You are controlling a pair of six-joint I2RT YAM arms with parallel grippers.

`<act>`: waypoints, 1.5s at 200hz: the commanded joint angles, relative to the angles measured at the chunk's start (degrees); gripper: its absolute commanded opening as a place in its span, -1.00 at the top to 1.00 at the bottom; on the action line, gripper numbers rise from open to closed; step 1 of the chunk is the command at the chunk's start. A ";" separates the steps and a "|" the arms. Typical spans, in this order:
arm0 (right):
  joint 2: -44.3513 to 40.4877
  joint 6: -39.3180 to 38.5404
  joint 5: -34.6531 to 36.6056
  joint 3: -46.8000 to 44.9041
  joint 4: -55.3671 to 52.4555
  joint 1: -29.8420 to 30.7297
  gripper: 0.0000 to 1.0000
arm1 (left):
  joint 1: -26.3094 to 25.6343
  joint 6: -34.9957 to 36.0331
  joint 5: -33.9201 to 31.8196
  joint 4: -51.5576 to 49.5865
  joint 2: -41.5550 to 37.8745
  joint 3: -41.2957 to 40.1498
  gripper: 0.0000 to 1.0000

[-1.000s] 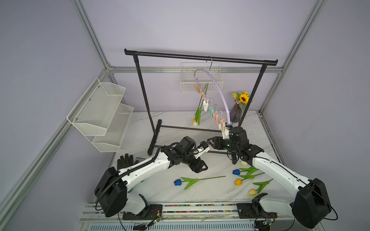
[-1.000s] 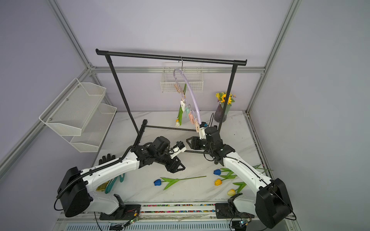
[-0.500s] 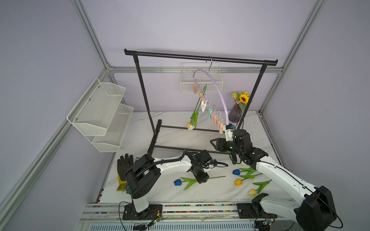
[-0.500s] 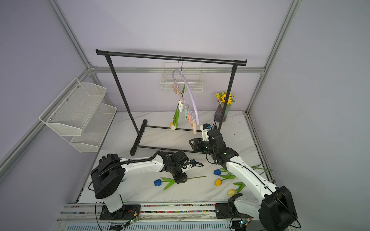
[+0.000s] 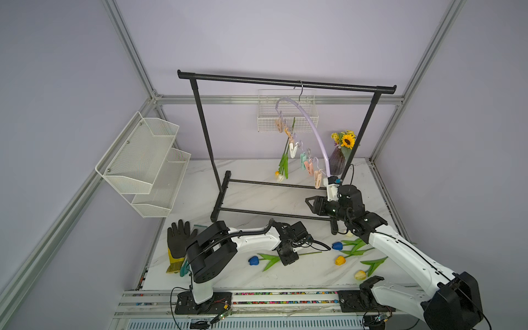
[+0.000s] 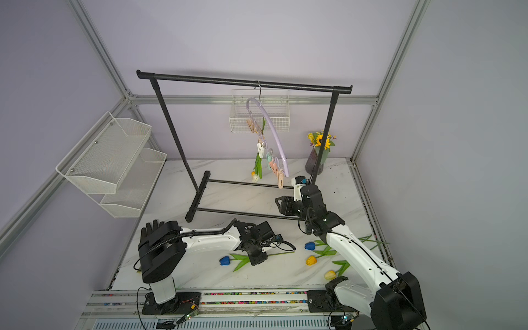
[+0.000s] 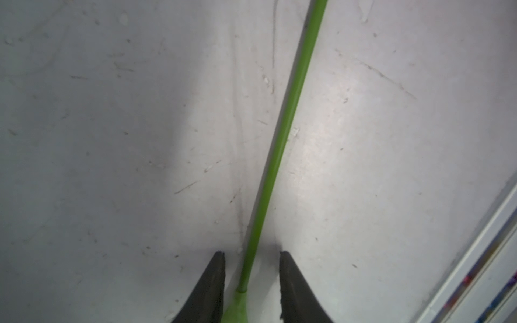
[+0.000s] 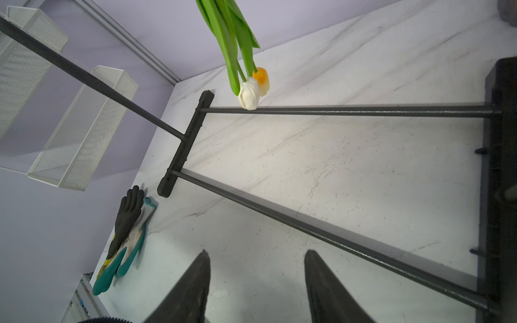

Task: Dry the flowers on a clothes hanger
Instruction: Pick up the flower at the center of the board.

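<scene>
1. Nearest, the left gripper is down on the counter. Its jaws stand partly open astride the stem of the blue tulip. Only the left wrist view shows the gap on either side. A second ago this arm was raised by the garment rack.
2. More tulips lie loose beside the right arm.
3. The right gripper is open and empty near the rack's base bars. Earlier it was in nearly the same place.
4. Farther off, the clothes hanger hangs tilted from the rack, with two tulips pegged head-down. Only the right wrist view shows their white and orange heads clearly.
</scene>
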 commanded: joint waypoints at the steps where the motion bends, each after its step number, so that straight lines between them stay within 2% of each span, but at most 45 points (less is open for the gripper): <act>1: -1.58 -0.35 3.33 -0.81 -2.12 -0.29 -0.12 | -0.21 1.46 -1.82 -1.98 1.38 0.89 0.48; 56: -1.67 -0.39 3.42 -1.28 -2.33 -0.60 -0.12 | -0.39 2.71 -3.93 -3.00 2.19 1.55 0.71; 128: -2.04 0.24 3.77 -1.42 -2.12 -0.75 -0.11 | -0.44 5.00 -7.87 -4.47 -1.54 2.29 0.98; 214: -6.82 1.98 5.89 -3.34 0.52 -0.85 -0.11 | 1.04 2.27 -13.12 -2.29 -11.50 0.47 1.00; 260: -11.44 2.66 1.31 -4.79 7.88 -0.83 -0.15 | 6.43 -2.36 -15.38 -0.48 -18.84 -0.43 1.00; 278: -11.68 2.10 -3.98 -5.35 12.13 -0.89 -0.27 | 8.98 -4.78 -14.78 1.37 -22.57 -1.13 1.00; 300: -11.26 2.91 -10.38 -6.71 18.08 -0.90 -0.31 | 11.53 -8.24 -12.31 5.94 -28.44 -3.83 1.00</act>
